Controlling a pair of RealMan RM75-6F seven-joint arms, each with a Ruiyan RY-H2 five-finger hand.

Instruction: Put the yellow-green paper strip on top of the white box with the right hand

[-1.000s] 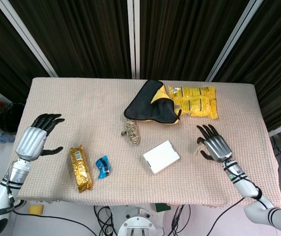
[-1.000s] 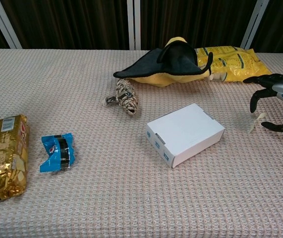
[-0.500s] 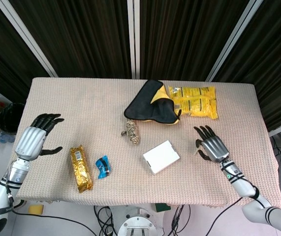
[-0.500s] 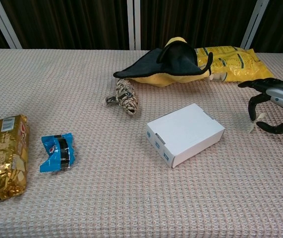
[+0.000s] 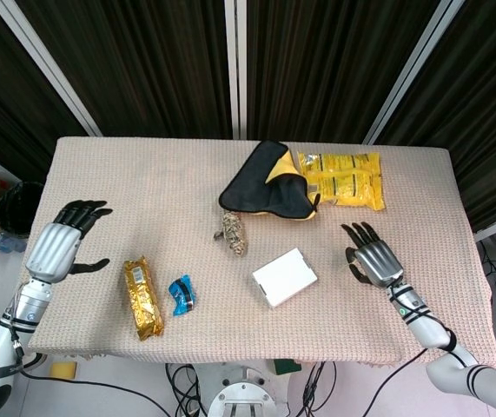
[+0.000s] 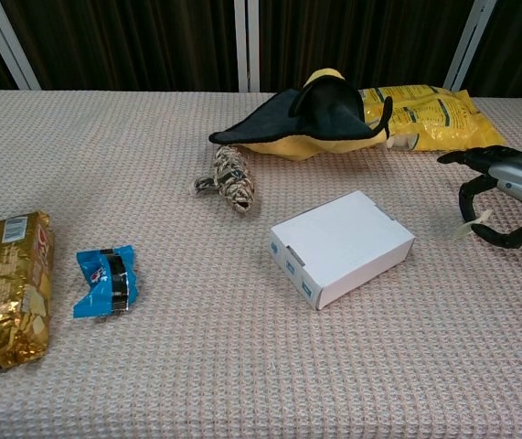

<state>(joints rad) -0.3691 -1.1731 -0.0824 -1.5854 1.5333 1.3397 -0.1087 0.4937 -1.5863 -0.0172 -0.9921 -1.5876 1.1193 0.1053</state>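
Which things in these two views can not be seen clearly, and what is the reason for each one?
- Thin yellow-green paper strip: hidden under the right hand in the head view; the chest view cannot settle whether the fingers grip it.
- Right hand: cut off by the chest view's right edge.
- Left hand: outside the chest view.
- Small blue snack wrapper: print too small to read.
- Top of the flat white cardboard box: bare.
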